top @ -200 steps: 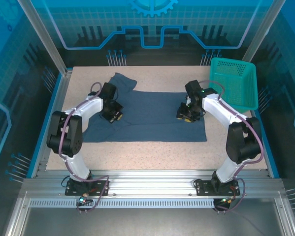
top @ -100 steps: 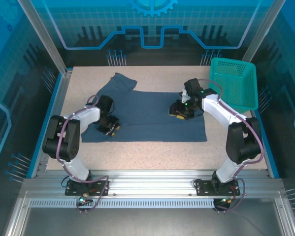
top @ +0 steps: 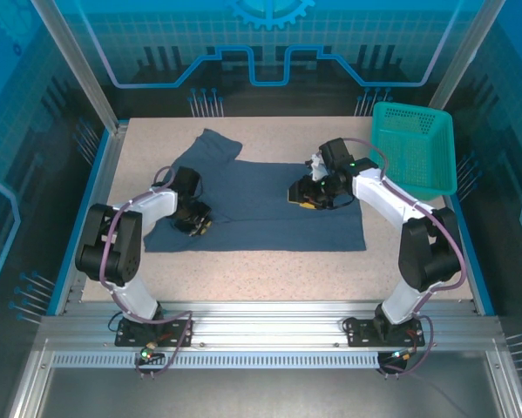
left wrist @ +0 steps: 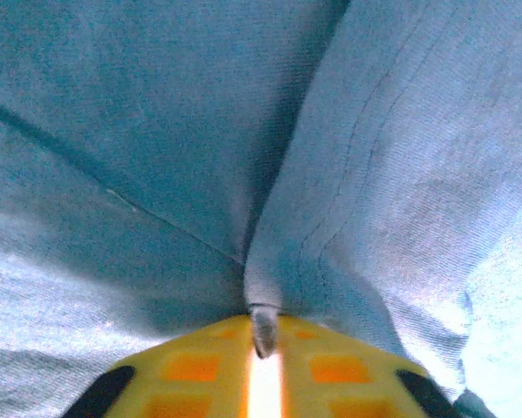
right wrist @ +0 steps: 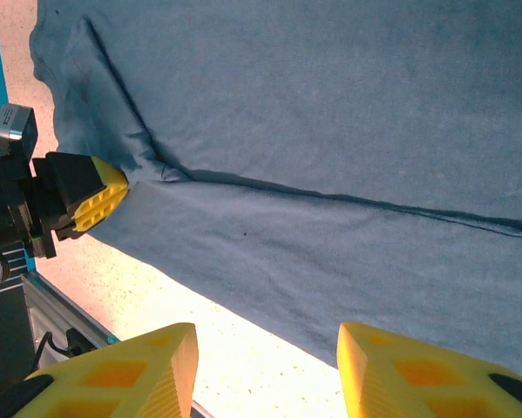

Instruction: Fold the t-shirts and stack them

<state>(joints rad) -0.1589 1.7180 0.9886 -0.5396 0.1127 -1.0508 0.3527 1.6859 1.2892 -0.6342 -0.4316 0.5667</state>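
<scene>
A dark slate-blue t-shirt (top: 261, 205) lies spread flat on the table, one sleeve pointing to the far left. My left gripper (top: 195, 225) sits low at the shirt's near left part, shut on a pinched ridge of the t-shirt (left wrist: 400, 174); the fold runs into the closed yellow jaws of the left gripper (left wrist: 263, 335). My right gripper (top: 302, 196) hovers over the shirt's right half, open, with nothing between its fingers. In the right wrist view the right gripper (right wrist: 265, 366) looks across the t-shirt (right wrist: 330, 131) to the left gripper (right wrist: 104, 196) at the cloth's edge.
A teal mesh basket (top: 413, 148) stands at the far right corner of the table. Speckled beige tabletop (top: 261, 274) lies bare in front of the shirt. Blue rails (top: 99, 192) edge the table on both sides.
My left gripper moved nearer and left along the shirt, opened briefly and closed on a pinch of cloth. My right gripper drifted left over the shirt, staying open.
</scene>
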